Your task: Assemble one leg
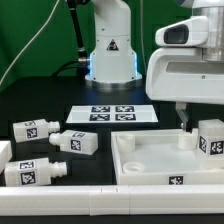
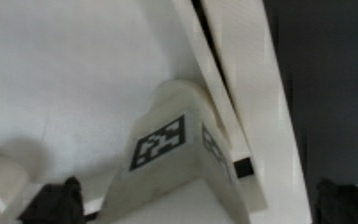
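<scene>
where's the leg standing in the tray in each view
Exterior view: the leg stands in the tray, at its corner on the exterior view's right, under the gripper.
Wrist view: the leg fills the centre, tag facing the camera.
Shared landmark: the tray's raised wall beside the leg.

Tray (image 1: 140, 165) centre open; leg (image 1: 211, 137) blocks ext view's right corner, loose legs (image 1: 75, 142) crowd the left.

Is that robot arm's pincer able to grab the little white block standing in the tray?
Probably yes. The pincer hangs right beside the leg in the tray, with nothing between them.
</scene>
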